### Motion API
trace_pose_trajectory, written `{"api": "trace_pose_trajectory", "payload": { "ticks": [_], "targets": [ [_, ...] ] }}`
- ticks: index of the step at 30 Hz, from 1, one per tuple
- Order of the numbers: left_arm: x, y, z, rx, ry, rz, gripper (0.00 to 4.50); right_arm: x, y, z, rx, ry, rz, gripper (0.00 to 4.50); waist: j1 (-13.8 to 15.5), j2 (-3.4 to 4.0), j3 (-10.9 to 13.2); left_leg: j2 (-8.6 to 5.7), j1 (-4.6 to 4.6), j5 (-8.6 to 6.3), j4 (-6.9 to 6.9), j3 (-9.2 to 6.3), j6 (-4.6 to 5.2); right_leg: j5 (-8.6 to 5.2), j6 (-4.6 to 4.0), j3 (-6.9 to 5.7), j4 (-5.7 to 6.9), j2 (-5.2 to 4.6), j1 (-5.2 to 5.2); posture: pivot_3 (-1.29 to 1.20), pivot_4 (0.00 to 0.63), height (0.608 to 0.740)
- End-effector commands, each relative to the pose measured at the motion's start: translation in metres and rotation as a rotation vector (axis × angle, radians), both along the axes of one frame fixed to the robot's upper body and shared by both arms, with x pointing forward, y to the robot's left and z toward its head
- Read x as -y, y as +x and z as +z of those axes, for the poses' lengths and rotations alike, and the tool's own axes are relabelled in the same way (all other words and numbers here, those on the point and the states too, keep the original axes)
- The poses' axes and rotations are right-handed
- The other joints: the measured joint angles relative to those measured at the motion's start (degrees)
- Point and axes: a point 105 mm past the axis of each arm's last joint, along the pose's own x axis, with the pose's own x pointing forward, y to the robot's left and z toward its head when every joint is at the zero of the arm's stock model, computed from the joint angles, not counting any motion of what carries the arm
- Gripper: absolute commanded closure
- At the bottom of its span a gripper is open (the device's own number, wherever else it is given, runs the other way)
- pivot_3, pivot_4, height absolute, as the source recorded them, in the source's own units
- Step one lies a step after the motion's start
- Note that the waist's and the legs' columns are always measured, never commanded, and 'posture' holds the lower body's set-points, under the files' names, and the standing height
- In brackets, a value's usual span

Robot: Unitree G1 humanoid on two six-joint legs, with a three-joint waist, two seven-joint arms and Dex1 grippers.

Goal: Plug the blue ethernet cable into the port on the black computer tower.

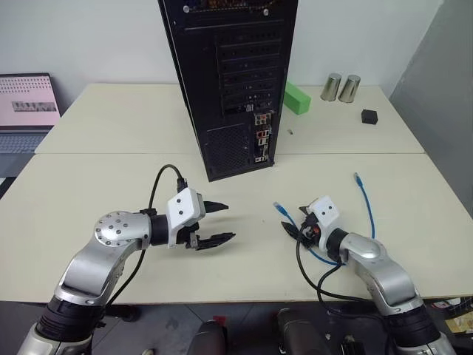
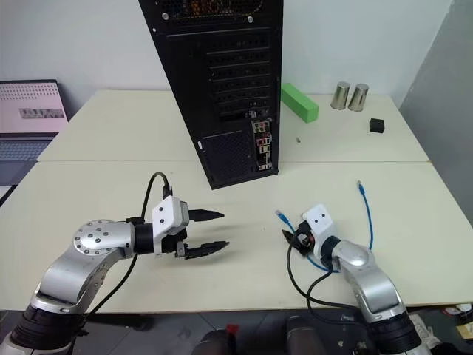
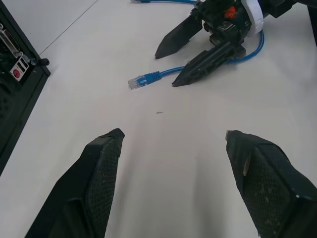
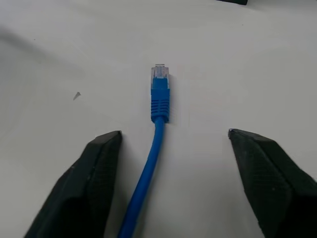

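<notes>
The black computer tower (image 1: 229, 81) stands at the middle back of the table, rear panel facing me. The port is too small to pick out within its strip of coloured connectors (image 1: 262, 137). The blue ethernet cable (image 1: 365, 207) lies on the table to the right, one plug (image 4: 159, 79) pointing toward the tower, the other end (image 1: 357, 177) farther right. My right gripper (image 4: 174, 133) is open and low over the table, its fingers straddling the cord just behind that plug without touching it. My left gripper (image 1: 229, 221) hovers open and empty left of centre, pointing toward the right gripper (image 3: 166, 69).
A laptop (image 1: 26, 111) sits at the far left. Behind the tower to the right are a green block (image 1: 297, 97), two metal cups (image 1: 340, 87) and a small black cube (image 1: 369, 116). A seam (image 1: 111, 153) between two tabletops runs across.
</notes>
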Motion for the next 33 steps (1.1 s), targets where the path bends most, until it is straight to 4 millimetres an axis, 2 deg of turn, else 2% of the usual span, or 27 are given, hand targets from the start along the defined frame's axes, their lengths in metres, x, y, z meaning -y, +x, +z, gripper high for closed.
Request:
{"api": "trace_pose_trajectory", "payload": {
  "ticks": [1, 4, 10, 11, 14, 17, 21, 24, 33],
  "targets": [
    [0.002, 0.002, 0.007, 0.038, -0.006, -0.015, 0.95, 0.001, -0.001, -0.004, -0.013, -0.022, -0.015, 1.99, 0.0, 0.00, 0.0, 0.00, 0.04, 0.00, 0.01, -0.01, 0.00, 0.00, 0.00, -0.01, -0.01, 0.00, 0.05, 0.00, 0.150, 0.740],
    [0.002, 0.002, 0.007, 0.038, -0.004, -0.015, 0.95, 0.000, -0.001, -0.003, -0.010, -0.018, -0.016, 2.71, 0.0, 0.00, 0.0, -0.01, 0.06, 0.00, 0.02, -0.02, 0.00, 0.00, 0.00, -0.01, -0.03, 0.00, 0.10, 0.00, 0.150, 0.740],
    [0.004, 0.008, 0.005, 0.051, 0.003, -0.021, 0.95, -0.009, -0.004, 0.012, 0.024, -0.009, 0.048, 4.25, 0.0, 0.00, 0.0, -0.01, 0.05, 0.00, 0.02, -0.02, 0.00, 0.00, 0.00, -0.01, -0.04, -0.01, 0.10, 0.00, 0.150, 0.740],
    [0.005, 0.011, 0.005, 0.056, 0.004, -0.024, 0.95, -0.011, -0.006, 0.015, 0.034, -0.013, 0.073, 4.37, 0.1, 0.00, 0.0, -0.02, 0.04, 0.00, 0.02, -0.03, 0.00, 0.00, 0.00, -0.03, -0.04, -0.01, 0.10, 0.00, 0.150, 0.740],
    [0.007, 0.015, 0.005, 0.067, 0.007, -0.038, 0.95, -0.016, -0.010, 0.024, 0.055, -0.027, 0.141, 4.44, 0.0, 0.00, 0.0, -0.03, 0.02, 0.00, 0.02, -0.04, 0.00, 0.00, 0.00, -0.03, -0.05, -0.01, 0.09, 0.00, 0.150, 0.740],
    [0.015, 0.022, 0.003, 0.090, 0.036, -0.103, 0.95, -0.032, -0.027, 0.042, 0.104, -0.077, 0.333, 4.44, 0.0, 0.04, 0.0, -0.05, 0.01, 0.00, 0.02, -0.04, 0.00, 0.00, 0.00, -0.04, -0.05, -0.01, 0.08, 0.00, 0.150, 0.740],
    [0.022, 0.025, 0.002, 0.090, 0.047, -0.174, 0.95, -0.041, -0.037, 0.051, 0.123, -0.122, 0.447, 4.44, 0.0, 0.02, 0.0, -0.05, 0.02, 0.00, 0.02, -0.06, 0.00, 0.01, 0.01, -0.06, -0.06, 0.00, 0.09, 0.00, 0.150, 0.740],
    [0.028, 0.025, -0.003, 0.087, 0.074, -0.241, 0.95, -0.045, -0.040, 0.057, 0.134, -0.143, 0.498, 4.44, -0.1, 0.01, 0.0, -0.05, 0.00, 0.00, 0.02, -0.07, 0.00, 0.01, 0.01, -0.06, -0.06, 0.00, 0.09, 0.00, 0.150, 0.740],
    [0.038, 0.029, -0.010, 0.102, 0.081, -0.300, 0.95, -0.050, -0.043, 0.060, 0.138, -0.168, 0.547, 4.44, 0.0, 0.00, 0.0, -0.06, -0.03, 0.00, 0.04, -0.10, 0.01, 0.01, 0.01, -0.09, -0.06, -0.01, 0.09, 0.00, 0.150, 0.740]
  ]
}}
